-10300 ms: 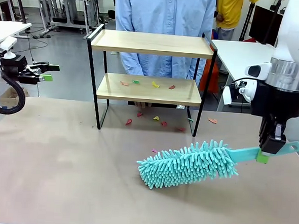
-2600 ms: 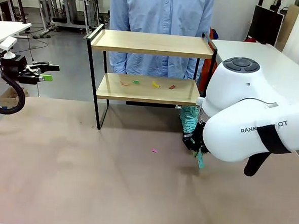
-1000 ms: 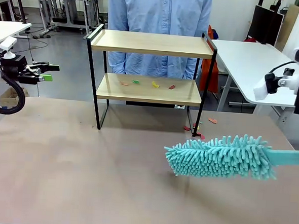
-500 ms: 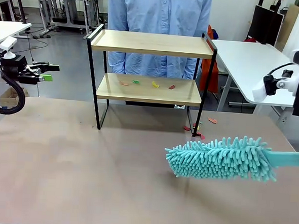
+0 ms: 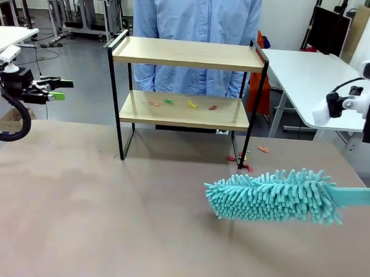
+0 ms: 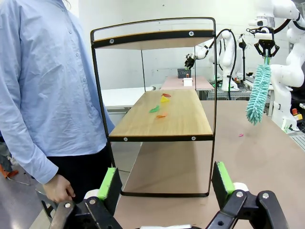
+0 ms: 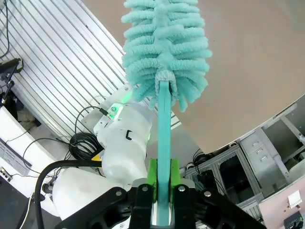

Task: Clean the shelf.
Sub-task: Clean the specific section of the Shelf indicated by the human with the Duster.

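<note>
The shelf [image 5: 187, 53] stands at the far side of the table [image 5: 93, 208], with a person [image 5: 195, 20] close behind it and small coloured scraps [image 5: 181, 104] lying on its lower board. More scraps [image 5: 241, 159] sit on the table by its right front leg. The right gripper [image 7: 162, 172] has its jaws clamped on the flat handle of a fluffy teal duster [image 5: 272, 195], which hangs roughly level in front of the shelf and off to its right. The left gripper [image 6: 167, 183] hangs well to the left of the shelf, jaws spread wide and holding nothing. The likely trouble is the gap between the two boards. The duster's head looks bulky for it, so a slightly high or skewed entry could catch the thin black frame and shove or tip the light shelf toward the person, since nothing steadies it. The grip sits far back on a long handle, so pressing down on the board could twist the handle between the pads. A sweep away from the robot would also send scraps off the back edge of the shelf — onto the floor or against the person rather than anywhere they can be gathered.
</note>
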`<state>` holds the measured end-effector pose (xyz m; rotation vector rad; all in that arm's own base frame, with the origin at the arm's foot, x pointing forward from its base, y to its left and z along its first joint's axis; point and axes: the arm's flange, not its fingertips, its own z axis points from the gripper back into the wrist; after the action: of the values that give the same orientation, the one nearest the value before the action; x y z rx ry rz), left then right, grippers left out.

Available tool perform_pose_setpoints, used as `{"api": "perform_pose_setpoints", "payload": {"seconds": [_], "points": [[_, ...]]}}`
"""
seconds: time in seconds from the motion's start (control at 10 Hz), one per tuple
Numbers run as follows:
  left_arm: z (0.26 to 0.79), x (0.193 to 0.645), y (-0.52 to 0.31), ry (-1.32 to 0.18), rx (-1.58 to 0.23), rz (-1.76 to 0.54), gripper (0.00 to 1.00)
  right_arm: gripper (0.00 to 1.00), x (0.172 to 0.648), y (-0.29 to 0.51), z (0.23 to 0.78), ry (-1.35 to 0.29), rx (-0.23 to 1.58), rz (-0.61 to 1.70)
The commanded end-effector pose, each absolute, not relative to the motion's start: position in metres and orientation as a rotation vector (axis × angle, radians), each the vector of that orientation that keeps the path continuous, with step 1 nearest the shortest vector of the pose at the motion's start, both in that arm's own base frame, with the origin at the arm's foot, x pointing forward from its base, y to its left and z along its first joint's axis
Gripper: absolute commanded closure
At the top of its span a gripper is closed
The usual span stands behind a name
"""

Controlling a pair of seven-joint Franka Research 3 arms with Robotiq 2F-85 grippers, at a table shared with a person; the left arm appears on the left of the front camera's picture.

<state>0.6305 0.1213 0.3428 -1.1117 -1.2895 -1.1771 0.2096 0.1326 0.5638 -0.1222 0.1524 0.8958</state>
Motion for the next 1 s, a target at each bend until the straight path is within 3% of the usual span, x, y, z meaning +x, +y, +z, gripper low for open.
{"api": "perform_pose_setpoints", "payload": {"seconds": [0.0,0.9], "points": [[0.3462,0.6296,0.1214,-1.291,-1.105,-1.18,0.0,0.87,0.2103,0.1313,0.564,0.143,-0.118,0.894],[0.3462,0.6296,0.1214,-1.291,-1.105,-1.18,0.0,0.87,0.2103,0.1313,0.564,0.143,-0.118,0.894]]}}
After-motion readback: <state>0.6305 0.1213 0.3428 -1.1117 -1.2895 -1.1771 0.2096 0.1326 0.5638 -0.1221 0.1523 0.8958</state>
